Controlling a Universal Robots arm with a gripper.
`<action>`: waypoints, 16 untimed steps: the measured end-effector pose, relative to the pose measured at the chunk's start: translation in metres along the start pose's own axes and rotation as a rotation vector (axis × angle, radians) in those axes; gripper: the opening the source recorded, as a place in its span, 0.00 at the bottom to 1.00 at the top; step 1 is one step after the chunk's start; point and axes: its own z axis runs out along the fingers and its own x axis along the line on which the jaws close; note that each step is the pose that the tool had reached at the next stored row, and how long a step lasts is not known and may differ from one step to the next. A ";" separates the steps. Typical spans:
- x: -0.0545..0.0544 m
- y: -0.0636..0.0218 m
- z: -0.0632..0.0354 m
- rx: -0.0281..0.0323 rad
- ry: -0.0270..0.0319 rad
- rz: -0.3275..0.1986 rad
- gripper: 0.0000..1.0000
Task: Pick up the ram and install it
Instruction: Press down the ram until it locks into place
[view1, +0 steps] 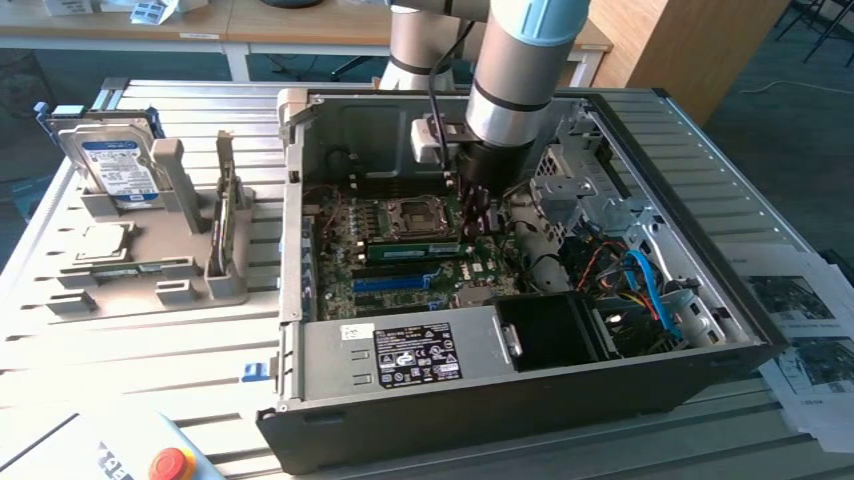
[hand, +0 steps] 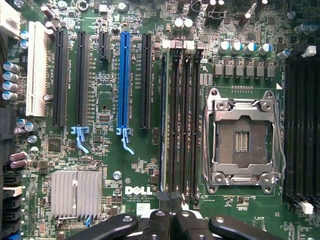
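The ram (view1: 414, 250) is a narrow green stick standing on edge in a memory slot of the motherboard inside the open computer case (view1: 694, 330). My gripper (view1: 481, 222) hangs just above the end of the stick nearer the exterior view's right, fingers shut with nothing between them. In the wrist view the ram (hand: 162, 120) appears edge-on as a thin pale line in the outermost of the black memory slots (hand: 182, 120). The shut gripper (hand: 172, 216) sits over one end of those slots, its dark fingertips (hand: 159, 222) pressed together.
An empty processor socket (hand: 242, 135) lies beside the memory slots, with a blue expansion slot (hand: 124, 80) and a silver heatsink (hand: 76, 194) on the other side. On the exterior view's left, a grey fixture (view1: 134, 280) holds a hard drive (view1: 114, 165) and a dark card (view1: 222, 215).
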 end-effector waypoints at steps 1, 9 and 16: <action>0.000 0.0000 -0.0006 -0.0008 -0.0001 0.000 0.10; 0.000 0.0010 -0.0012 -0.0014 0.0000 0.000 0.10; -0.002 0.0143 -0.0003 -0.0002 -0.0002 0.000 0.10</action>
